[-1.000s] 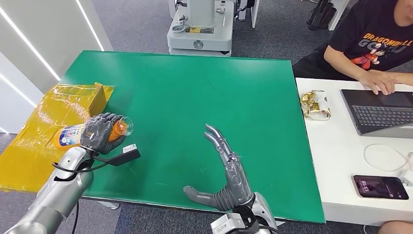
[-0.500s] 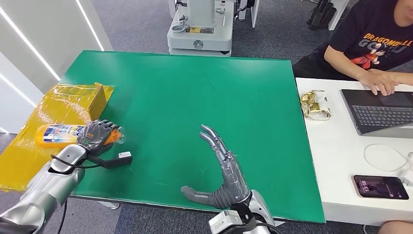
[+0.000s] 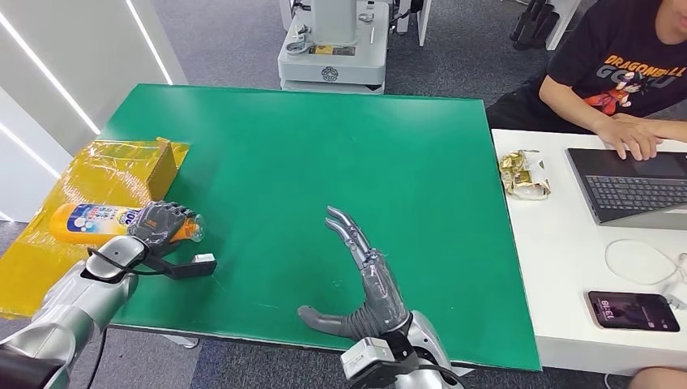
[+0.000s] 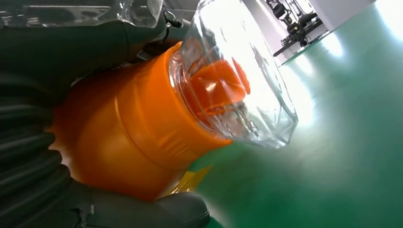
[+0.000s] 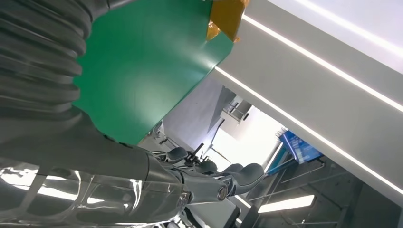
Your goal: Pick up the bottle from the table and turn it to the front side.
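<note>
An orange bottle [image 3: 87, 222] with a blue and white label and a clear cap lies sideways in my left hand [image 3: 162, 224], at the left edge of the green table [image 3: 324, 162]. The fingers wrap its neck end and the clear cap points toward the table's middle. In the left wrist view the orange shoulder of the bottle [image 4: 138, 133] and the clear cap [image 4: 237, 76] show close up, gripped by the hand [image 4: 43, 156]. My right hand [image 3: 364, 279] hangs open above the table's near middle, fingers straight and thumb out to the side, holding nothing.
A yellow cardboard box [image 3: 89, 194] lies on the table's left end, behind the bottle. To the right, a white desk [image 3: 559, 267] carries a laptop [image 3: 636, 186], a phone [image 3: 633, 311] and a snack packet [image 3: 525, 173]; a person [image 3: 624, 73] sits there. A robot base [image 3: 332, 49] stands beyond.
My left hand has drawn left and lower with the bottle, which has tipped from slanted to nearly level, its base now further over the yellow box. The right hand has shifted slightly left.
</note>
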Available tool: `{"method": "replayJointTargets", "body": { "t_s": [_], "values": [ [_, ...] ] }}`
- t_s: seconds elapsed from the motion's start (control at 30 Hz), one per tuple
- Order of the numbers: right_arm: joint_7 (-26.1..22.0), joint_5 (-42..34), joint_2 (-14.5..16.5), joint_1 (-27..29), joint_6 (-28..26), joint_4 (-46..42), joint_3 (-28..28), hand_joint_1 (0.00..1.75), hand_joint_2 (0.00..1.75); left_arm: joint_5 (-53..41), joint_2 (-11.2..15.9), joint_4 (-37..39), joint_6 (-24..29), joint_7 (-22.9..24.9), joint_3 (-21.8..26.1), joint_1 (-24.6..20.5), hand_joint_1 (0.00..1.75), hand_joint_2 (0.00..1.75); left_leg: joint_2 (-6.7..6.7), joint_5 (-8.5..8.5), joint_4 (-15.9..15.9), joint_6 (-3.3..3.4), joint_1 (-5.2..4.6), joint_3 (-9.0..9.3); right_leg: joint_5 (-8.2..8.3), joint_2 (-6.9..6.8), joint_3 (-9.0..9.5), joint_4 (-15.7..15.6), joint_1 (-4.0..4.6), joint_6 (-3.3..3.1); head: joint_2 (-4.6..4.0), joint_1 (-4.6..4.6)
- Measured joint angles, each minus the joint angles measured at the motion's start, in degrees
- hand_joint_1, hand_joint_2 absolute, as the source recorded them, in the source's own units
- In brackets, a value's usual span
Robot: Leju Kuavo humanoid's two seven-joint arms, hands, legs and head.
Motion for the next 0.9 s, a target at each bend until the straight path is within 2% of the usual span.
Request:
{"method": "replayJointTargets", "body": {
  "t_s": [0.03,0.13,0.17,0.73,0.9],
  "values": [
    [-0.05,-0.13,0.04,-0.11,0.09,0.18,0.02,0.00,1.75,0.13,0.02,0.20,-0.08,0.18,-0.06,-0.04,1.40,1.75,0.00,0.00,0.00,0.00,0.00,0.00,0.00,0.00,0.01,0.00,0.00,0.00,0.00,0.00],
    [-0.28,-0.49,0.19,-0.40,0.15,0.69,0.06,0.00,1.75,0.68,0.15,0.70,-0.34,0.87,-0.08,-0.05,0.10,1.75,0.00,0.00,-0.01,0.00,0.00,0.01,0.00,-0.01,0.02,0.01,0.00,0.00,0.00,0.00],
    [-0.37,-0.60,0.23,-0.49,0.17,0.85,0.06,0.00,1.75,0.87,0.23,0.86,-0.41,1.15,-0.08,-0.01,0.00,1.75,0.00,0.00,-0.01,0.00,0.00,0.01,0.00,-0.01,0.03,0.01,0.00,0.00,0.00,0.00],
    [-0.70,-0.79,0.69,-1.30,0.75,2.45,0.06,0.00,1.75,2.40,1.14,1.49,-0.15,3.42,0.22,1.05,0.00,1.75,-0.01,0.03,-0.04,-0.04,-0.01,0.18,0.00,-0.03,0.14,0.10,0.00,-0.01,0.00,0.00],
    [-1.02,-0.64,0.86,-1.42,0.76,2.60,0.06,0.00,1.75,2.52,1.15,1.48,2.14,3.46,1.41,1.95,0.00,1.75,0.00,0.06,-0.05,-0.10,-0.01,0.22,0.00,-0.02,0.15,0.12,0.00,-0.02,0.00,-0.01]
  ]
}}
